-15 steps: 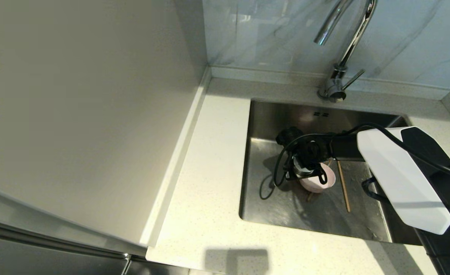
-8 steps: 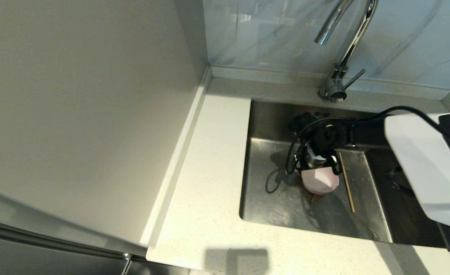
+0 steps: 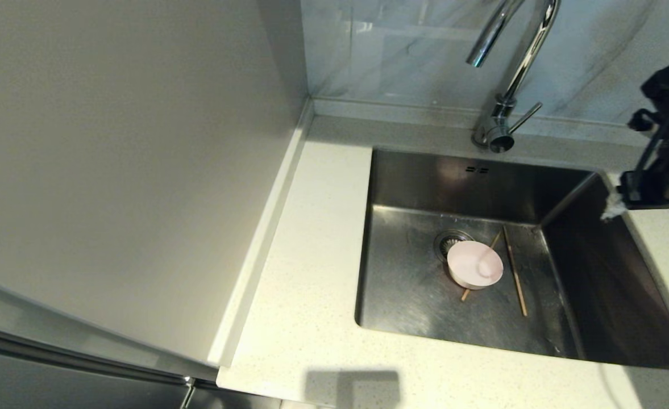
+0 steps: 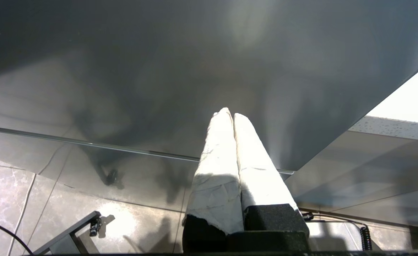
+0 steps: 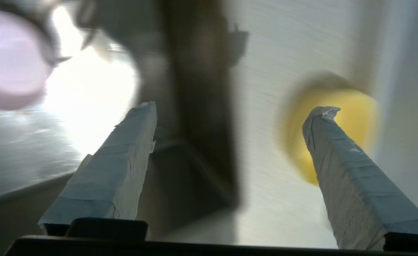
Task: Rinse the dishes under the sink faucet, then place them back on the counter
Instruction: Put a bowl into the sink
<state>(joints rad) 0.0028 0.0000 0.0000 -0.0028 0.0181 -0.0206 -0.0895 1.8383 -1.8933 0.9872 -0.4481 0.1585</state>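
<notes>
From my head, the pale desk (image 3: 311,295) surrounds the steel sink (image 3: 595,295); the pink bowl (image 3: 474,269) sits by the drain over the chopsticks (image 3: 515,279), under the faucet (image 3: 510,74). My left hand (image 4: 233,115) is clenched, parked. My right hand (image 5: 237,106) is released, empty, a yellow bowl (image 5: 351,117) beyond it.

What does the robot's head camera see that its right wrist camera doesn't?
Only the head view shows the faucet, the two chopsticks lying on the sink floor, the drain beside the pink bowl, and the long stretch of counter left of the basin.

Only the right wrist view shows the yellow bowl on the counter, and the right pincer with its taped fingers spread wide, holding nothing.

Both show the pink bowl in the sink.
</notes>
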